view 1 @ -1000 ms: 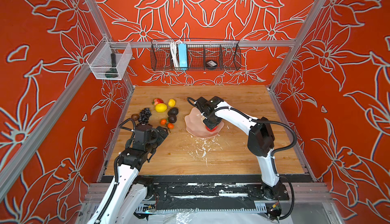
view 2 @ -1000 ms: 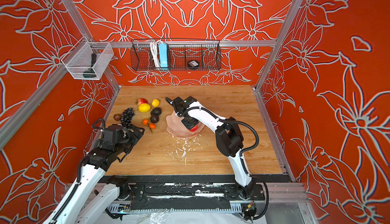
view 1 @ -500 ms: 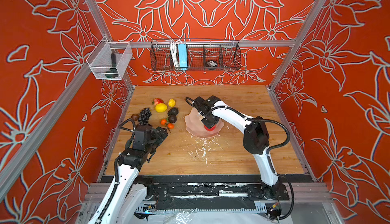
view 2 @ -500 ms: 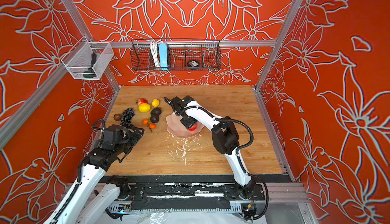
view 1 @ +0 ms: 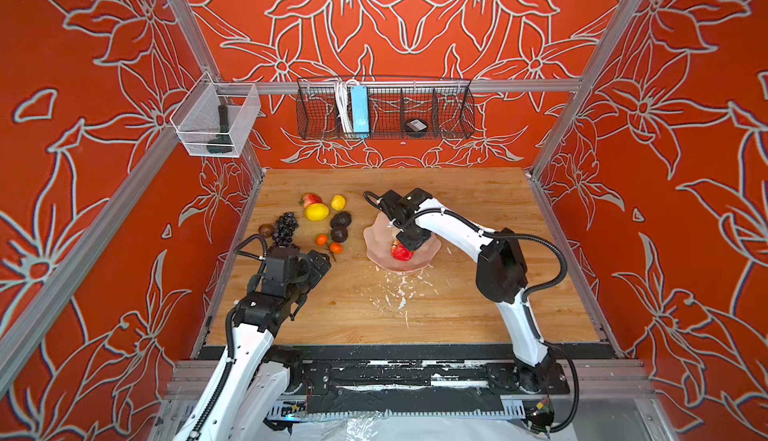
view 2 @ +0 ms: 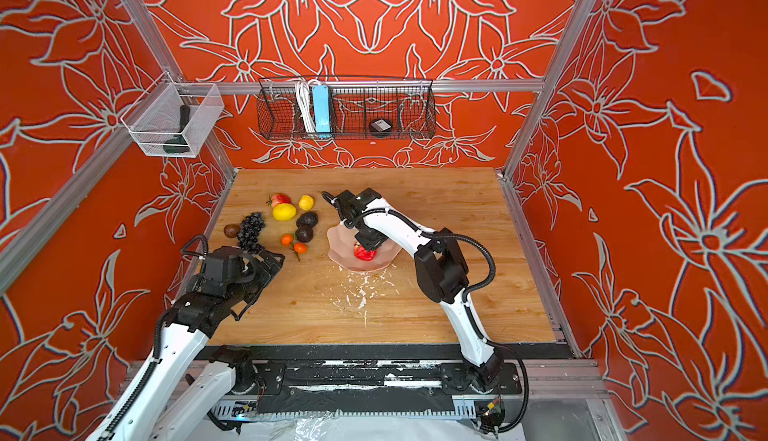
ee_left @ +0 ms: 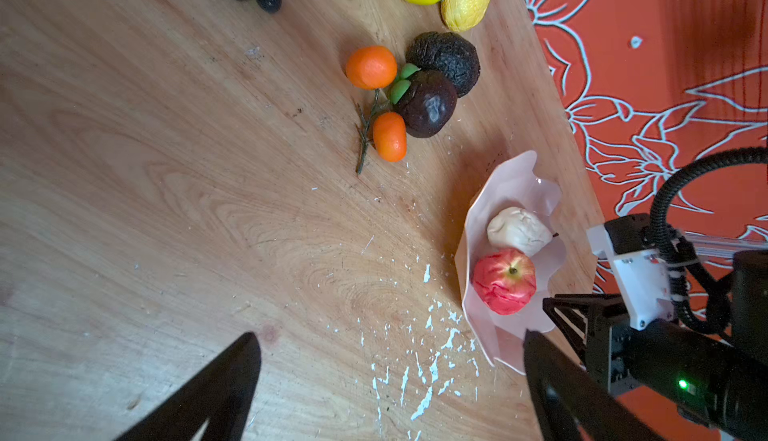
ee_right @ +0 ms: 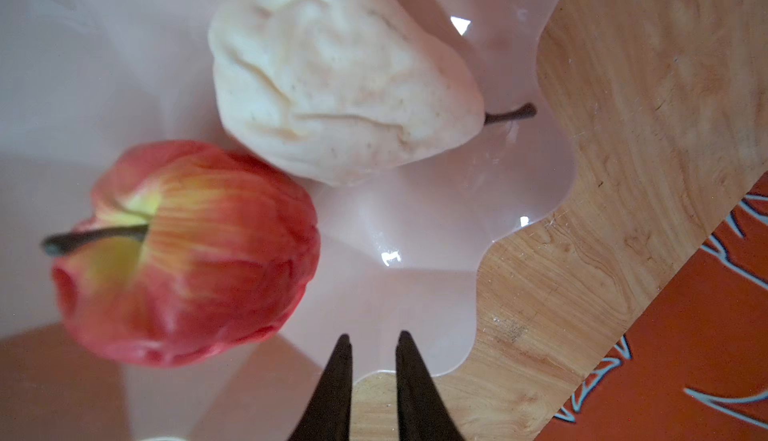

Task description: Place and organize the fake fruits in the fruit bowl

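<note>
The pale pink fruit bowl holds a red apple and a pale pear. My right gripper hovers over the bowl's rim beside the apple, its jaws a narrow gap apart with nothing between them. More fake fruits lie left of the bowl: lemons, avocados, oranges, black grapes, and a brown piece. My left gripper is wide open and empty near the oranges.
White flakes are scattered on the wooden table in front of the bowl. A black wire basket hangs on the back wall, and a clear mesh box on the left rail.
The right gripper's jaws have parted slightly over the bowl, and its arm has shifted a little to the left. The apple stays in the bowl. The left arm has not moved.
</note>
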### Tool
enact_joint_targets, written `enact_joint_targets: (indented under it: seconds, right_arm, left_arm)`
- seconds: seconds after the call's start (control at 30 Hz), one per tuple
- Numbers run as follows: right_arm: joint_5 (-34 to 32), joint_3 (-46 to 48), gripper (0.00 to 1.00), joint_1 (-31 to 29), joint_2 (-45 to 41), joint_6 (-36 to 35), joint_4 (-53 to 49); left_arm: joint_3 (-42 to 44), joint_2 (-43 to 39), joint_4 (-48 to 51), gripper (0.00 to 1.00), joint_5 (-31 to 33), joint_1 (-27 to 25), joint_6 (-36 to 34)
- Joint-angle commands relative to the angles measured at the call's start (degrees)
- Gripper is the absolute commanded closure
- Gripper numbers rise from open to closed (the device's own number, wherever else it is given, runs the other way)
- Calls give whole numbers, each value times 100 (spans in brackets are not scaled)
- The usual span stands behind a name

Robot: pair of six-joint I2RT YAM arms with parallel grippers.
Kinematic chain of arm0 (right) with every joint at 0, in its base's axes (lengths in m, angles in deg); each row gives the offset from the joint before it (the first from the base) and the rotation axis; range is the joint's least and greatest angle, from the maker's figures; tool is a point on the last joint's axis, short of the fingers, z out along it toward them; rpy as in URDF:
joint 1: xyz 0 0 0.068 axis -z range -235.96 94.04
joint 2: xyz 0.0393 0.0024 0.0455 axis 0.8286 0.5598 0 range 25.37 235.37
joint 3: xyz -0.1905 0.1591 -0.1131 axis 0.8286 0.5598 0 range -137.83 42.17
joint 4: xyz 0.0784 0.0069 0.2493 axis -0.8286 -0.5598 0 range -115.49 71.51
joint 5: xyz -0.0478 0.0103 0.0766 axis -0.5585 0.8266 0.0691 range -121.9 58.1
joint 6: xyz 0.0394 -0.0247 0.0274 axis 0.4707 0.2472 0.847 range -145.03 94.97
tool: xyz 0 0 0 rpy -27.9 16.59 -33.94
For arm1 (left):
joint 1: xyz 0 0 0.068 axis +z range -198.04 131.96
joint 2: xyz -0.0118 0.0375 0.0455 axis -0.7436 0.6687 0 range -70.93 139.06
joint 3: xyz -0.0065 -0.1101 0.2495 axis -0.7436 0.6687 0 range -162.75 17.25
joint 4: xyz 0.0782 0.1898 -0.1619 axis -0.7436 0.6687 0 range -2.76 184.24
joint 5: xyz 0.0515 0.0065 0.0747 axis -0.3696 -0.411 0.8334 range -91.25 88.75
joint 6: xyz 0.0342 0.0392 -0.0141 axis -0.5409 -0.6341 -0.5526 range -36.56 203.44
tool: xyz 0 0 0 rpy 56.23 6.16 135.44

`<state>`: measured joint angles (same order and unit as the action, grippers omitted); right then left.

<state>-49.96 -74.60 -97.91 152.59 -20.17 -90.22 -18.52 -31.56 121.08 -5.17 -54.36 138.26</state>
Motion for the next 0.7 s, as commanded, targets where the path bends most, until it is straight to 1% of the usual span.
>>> enact_joint_targets:
  seconds: [0.0,0.17,0.23,0.27,0.37,0.43,0.57,0.67]
  right_arm:
    - [-119,-118,78,18,-7,-28,-135]
    - [-27,76,75,15,-280,29,-13]
    - [129,230,73,10,-477,119,113]
    - [261,323,70,-3,-584,163,216]
    - [780,766,57,-65,-975,418,743]
    - [991,987,54,-147,-1165,670,1046]
    - [1008,1080,52,-325,-1184,1147,1534]
    - [919,1095,45,-390,-1083,1412,1782]
  left_arm:
    - [42,-35,17,2,16,35,-86]
    - [-47,99,-19,2,-69,35,-227]
    - [-146,228,-1,2,-121,35,-320]
    - [-171,289,-5,2,-161,36,-359]
    - [-272,477,-5,2,-256,39,-454]
    - [-289,559,-30,2,-271,35,-455]
    - [-286,624,-89,2,-335,36,-446]
    - [-282,624,-97,2,-361,35,-455]
